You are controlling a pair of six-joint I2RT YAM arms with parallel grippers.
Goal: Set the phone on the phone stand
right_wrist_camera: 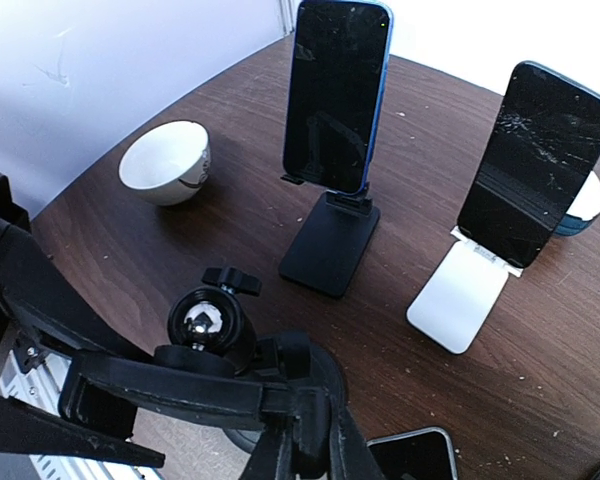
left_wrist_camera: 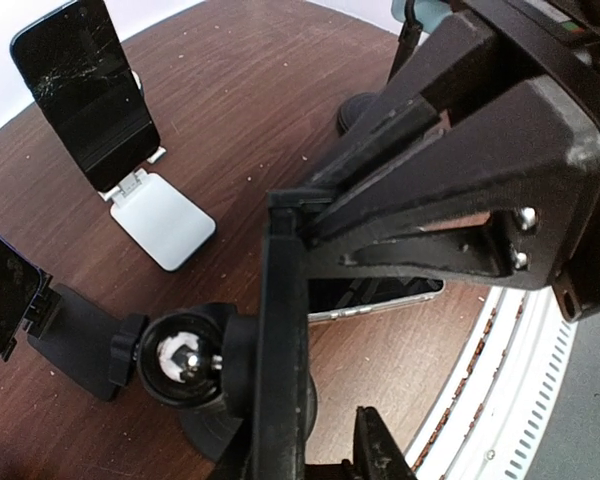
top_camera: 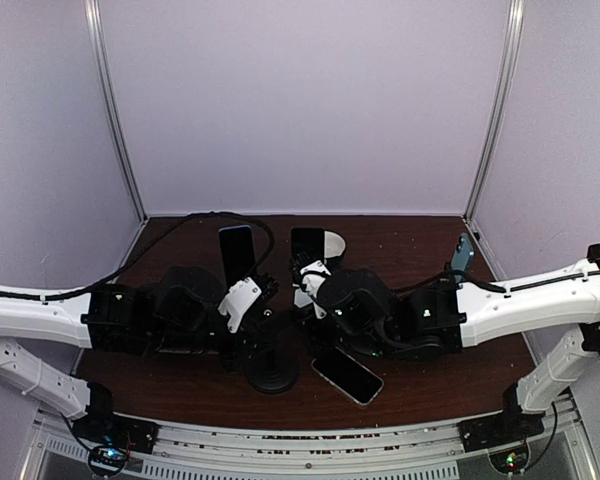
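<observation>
A white bowl sits far left, out of the way. The left gripper reaches over the ball-head stand with its fingers close together; I cannot tell whether they pinch anything. Behind it, a dark phone leans on a black stand, so that place is taken. The ball-head stand, near and central, is bare, so it is probably the target. Right of it and farther back, a cracked phone occupies a white stand. The right gripper, closed on the end of the stand's clamp, meets the left above the stand's head, perhaps to steady it. The phone lies flat on the table, just right of the stand's base, ungrasped.
</observation>
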